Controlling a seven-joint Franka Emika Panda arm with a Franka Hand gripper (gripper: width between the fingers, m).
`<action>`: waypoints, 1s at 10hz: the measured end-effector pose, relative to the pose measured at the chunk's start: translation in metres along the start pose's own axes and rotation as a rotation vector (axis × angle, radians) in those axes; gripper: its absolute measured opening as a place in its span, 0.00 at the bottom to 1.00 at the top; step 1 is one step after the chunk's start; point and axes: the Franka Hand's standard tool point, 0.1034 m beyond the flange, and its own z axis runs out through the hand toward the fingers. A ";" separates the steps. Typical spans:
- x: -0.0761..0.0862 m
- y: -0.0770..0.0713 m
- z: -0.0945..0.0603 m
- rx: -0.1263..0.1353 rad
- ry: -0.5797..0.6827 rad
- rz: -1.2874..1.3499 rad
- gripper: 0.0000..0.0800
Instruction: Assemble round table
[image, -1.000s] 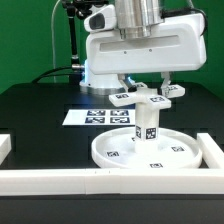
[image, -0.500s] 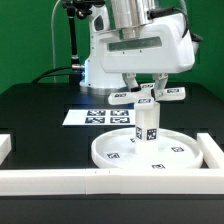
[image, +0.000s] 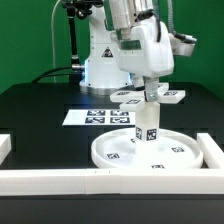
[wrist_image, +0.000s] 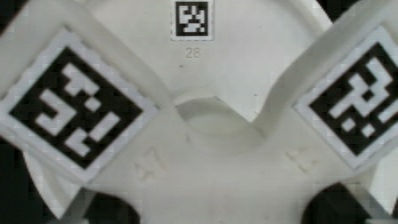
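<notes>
Right now the gripper (image: 150, 90) hangs in the upper middle of the exterior view, just right of centre. Its 2 fingers reach straight down onto the cross-shaped base (image: 150, 100). They look clamped on the hub of that base, with no gap showing between finger and plastic.

The base sits level on top of the short cylinder leg (image: 147, 127). Its tagged arms stick out towards the exterior view's left and right. The leg stands upright on the round disc (image: 112, 153), at the disc's middle, and has a tag on its near face. The disc lies flat on the black table (image: 40, 110) in the lower middle of the frame, with several tags on its top.

Behind the disc, towards the exterior view's left, the marker board (image: 95, 117) lies flat. White border rails (image: 50, 181) run along the near edge and up the right side, and the disc nearly touches them.

From the wrist, the white base fills the picture with 2 large tags on slanted arms and 1 small tag beyond. 2 dark pads (wrist_image: 107, 210) show at the edge, with white plastic between them.
</notes>
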 end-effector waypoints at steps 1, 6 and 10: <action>0.000 0.000 0.000 0.002 -0.008 0.097 0.56; -0.005 0.000 -0.003 -0.018 -0.037 0.074 0.75; -0.015 -0.012 -0.031 -0.003 -0.075 -0.001 0.81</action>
